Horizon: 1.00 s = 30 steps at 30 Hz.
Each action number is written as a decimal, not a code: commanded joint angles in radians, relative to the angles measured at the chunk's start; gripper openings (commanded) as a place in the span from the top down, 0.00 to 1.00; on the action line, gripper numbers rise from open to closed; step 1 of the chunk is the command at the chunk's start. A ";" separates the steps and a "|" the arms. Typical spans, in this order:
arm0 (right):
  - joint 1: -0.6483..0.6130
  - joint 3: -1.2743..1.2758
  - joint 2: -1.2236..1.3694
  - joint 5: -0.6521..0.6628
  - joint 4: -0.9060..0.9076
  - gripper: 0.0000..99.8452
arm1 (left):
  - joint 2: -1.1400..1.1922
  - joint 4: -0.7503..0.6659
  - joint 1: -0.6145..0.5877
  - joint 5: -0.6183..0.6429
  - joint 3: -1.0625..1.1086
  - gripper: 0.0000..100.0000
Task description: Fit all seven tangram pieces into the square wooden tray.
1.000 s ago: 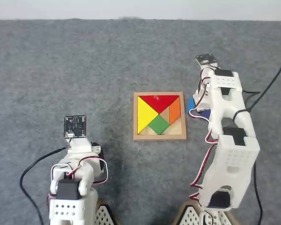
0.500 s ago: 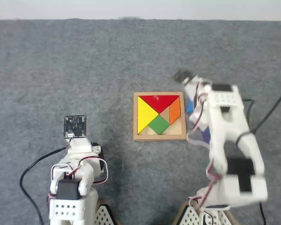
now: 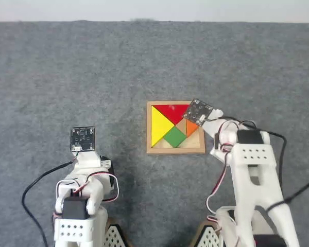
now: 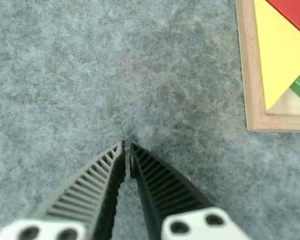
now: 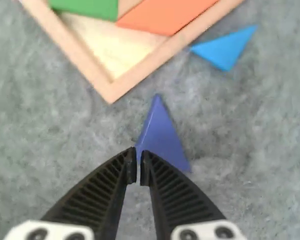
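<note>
The square wooden tray (image 3: 175, 150) lies mid-table and holds a red piece (image 3: 173, 110), a yellow piece (image 3: 160, 126), a green piece (image 3: 174, 136) and an orange piece (image 3: 191, 127). My right arm (image 3: 247, 154) leans over the tray's right edge. In the right wrist view a dark blue triangle (image 5: 162, 137) lies on the carpet just outside the tray's corner (image 5: 110, 87). My right gripper (image 5: 138, 162) is shut, its tips at that triangle's near corner. A light blue triangle (image 5: 225, 47) lies farther off beside the tray. My left gripper (image 4: 126, 146) is shut over bare carpet, apart from the tray (image 4: 252, 90).
Grey carpet covers the whole table. Bare wood (image 5: 115, 47) shows in the tray's corner next to the orange piece (image 5: 162, 12). My left arm (image 3: 82, 195) stays at the front left, well away from the tray. Open carpet lies left of and beyond the tray.
My right arm has swung from beyond the tray's right side toward the tray and pulled back, so its wrist is now over the tray's right edge. The left arm has not moved.
</note>
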 commanded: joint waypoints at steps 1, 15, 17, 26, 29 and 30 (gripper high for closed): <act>0.019 -0.002 -0.050 -0.345 -0.035 0.95 | -0.020 0.005 -0.006 -0.015 -0.013 0.99; -0.004 -0.092 0.252 -1.620 -0.042 0.66 | -0.020 0.005 -0.006 -0.015 -0.013 0.99; -0.005 -0.146 0.300 -1.672 -0.042 0.71 | -0.020 0.005 -0.006 -0.015 -0.013 0.99; 0.031 -0.367 0.515 -1.898 -0.042 0.76 | -0.020 0.005 -0.006 -0.015 -0.013 0.99; 0.033 -0.400 0.591 -1.907 -0.035 0.76 | -0.020 0.005 -0.006 -0.015 -0.013 0.99; 0.033 -0.410 0.611 -1.909 -0.033 0.76 | -0.020 0.005 -0.006 -0.015 -0.013 0.99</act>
